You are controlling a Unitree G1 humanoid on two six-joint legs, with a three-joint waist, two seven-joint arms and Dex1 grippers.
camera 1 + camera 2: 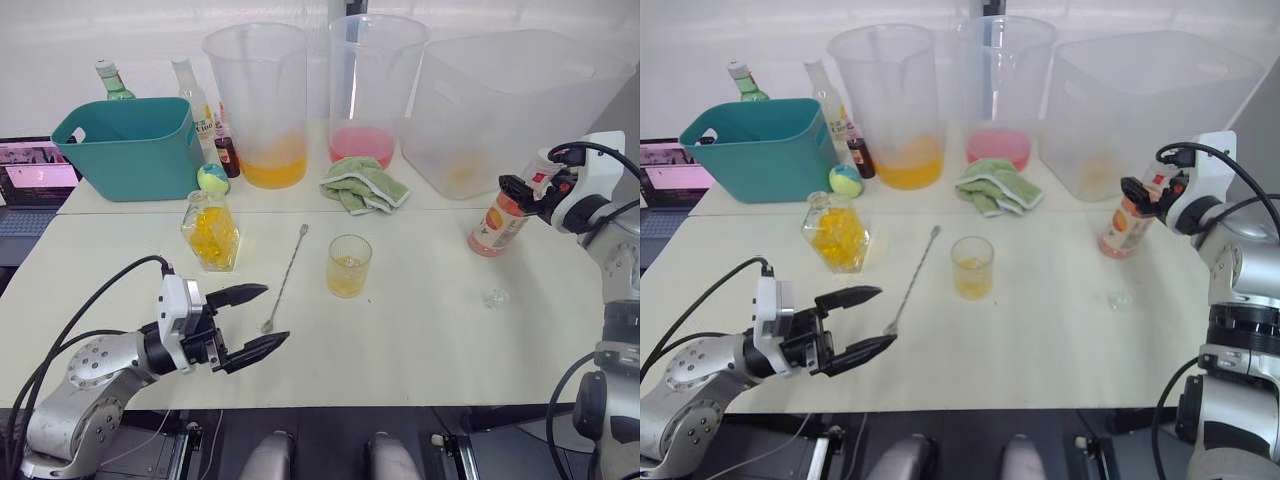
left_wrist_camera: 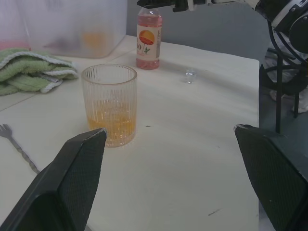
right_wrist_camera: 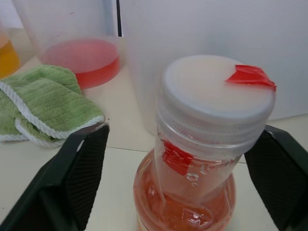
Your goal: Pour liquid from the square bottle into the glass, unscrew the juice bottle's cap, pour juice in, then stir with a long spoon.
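Nearest, the left gripper (image 1: 262, 322) hovers low over the desk (image 1: 420, 340) with its jaws spread wide and empty, aimed toward the glass (image 1: 349, 265). The long spoon (image 1: 285, 277) lies flat just left of the glass, and the square bottle (image 1: 211, 231) stands further left. Right of the glass, the right gripper (image 3: 183, 144) has its jaws wide on either side of the juice bottle (image 1: 497, 222), just below the cap (image 3: 216, 91), touching neither side.

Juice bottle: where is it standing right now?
The juice bottle stands on the table's right side, in front of the large clear bin, with the open right gripper around its cap; the glass stands well to its left.
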